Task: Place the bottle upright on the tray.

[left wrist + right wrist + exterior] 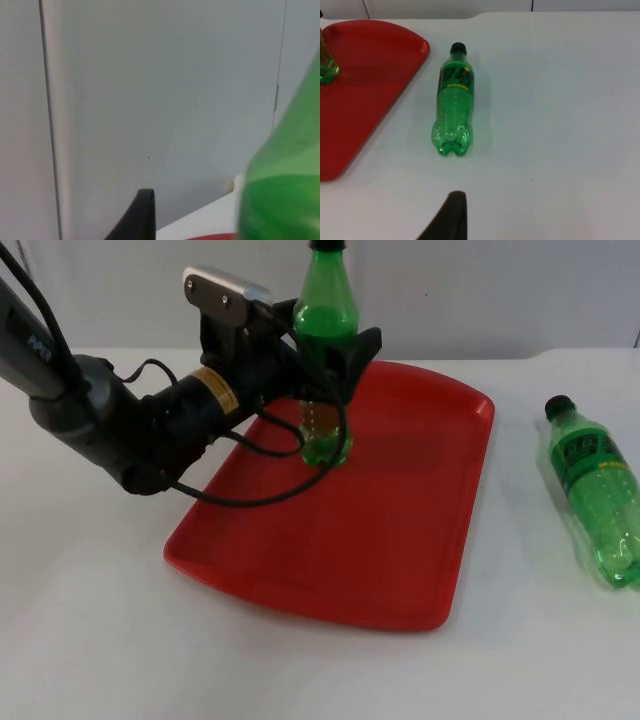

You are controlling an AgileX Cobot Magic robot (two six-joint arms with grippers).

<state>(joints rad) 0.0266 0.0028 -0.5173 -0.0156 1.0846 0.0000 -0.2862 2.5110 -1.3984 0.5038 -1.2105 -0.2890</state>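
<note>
The left pincer [330,348] is open around a green bottle [323,360], upright on the red tray [400,540]. Light, thin-walled and slick, it likely favours a gentle body hold. A second bottle [595,505] lies on the desk [100,640].

The top view is looking down and forward from a fixed mount onto the white table [90,640], facing the grey partition wall [500,290]. The left wrist view is sitting very close to the upright bottle [285,190], facing that wall. The right wrist view is looking down from farther off, sharing the red tray [365,85] and the lying bottle [453,100] with the top view.
</note>
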